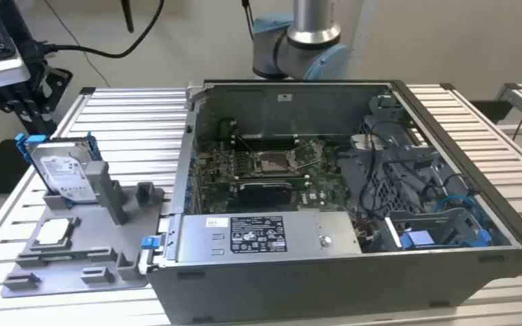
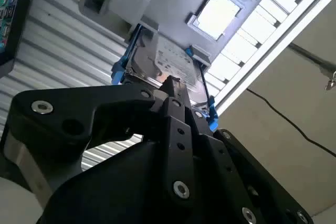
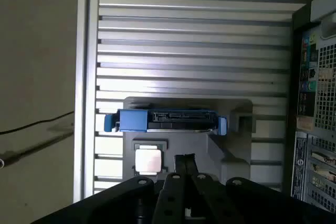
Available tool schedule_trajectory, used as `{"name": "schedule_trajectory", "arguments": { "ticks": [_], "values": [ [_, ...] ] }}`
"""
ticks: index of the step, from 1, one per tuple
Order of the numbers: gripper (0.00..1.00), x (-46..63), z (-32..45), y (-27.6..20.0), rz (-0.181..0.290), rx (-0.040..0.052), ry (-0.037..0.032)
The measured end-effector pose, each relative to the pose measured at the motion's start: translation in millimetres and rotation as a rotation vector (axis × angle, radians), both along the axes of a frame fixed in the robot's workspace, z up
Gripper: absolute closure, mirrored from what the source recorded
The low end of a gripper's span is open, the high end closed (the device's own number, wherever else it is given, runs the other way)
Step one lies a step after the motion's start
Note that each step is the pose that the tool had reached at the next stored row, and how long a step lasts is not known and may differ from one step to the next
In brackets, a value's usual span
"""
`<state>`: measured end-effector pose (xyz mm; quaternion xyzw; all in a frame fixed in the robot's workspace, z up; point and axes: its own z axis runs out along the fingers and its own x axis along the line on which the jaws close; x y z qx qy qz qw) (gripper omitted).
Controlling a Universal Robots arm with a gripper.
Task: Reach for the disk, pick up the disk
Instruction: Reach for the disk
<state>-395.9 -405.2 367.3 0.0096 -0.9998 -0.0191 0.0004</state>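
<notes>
Silver-grey disk, white label printed black, blue frame at its edges. Black pincer. Pale silver surface, striped by parallel ribs. Grey case, green board within.

I'm on a robot lab bench: slatted metal table, opened computer case, grey parts fixture beside it, arm behind.

Soft even light, pale glare along table slats

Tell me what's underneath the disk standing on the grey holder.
The disk stands on edge in a slot of the grey holder, which rests on the slatted table. The slot's walls cover its bottom edge.
</notes>
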Motion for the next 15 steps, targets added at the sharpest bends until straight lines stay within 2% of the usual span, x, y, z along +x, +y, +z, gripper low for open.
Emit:
{"name": "schedule_trajectory", "arguments": {
  "ticks": [12,14,15],
  "values": [
    [1.00,0.0,0.0,0.0,0.000,0.0000,0.0000],
    [1.00,-0.1,0.0,2.5,0.000,0.0000,0.0000],
    [1.00,0.0,0.0,6.1,0.000,-0.0001,0.0000]
  ]
}}
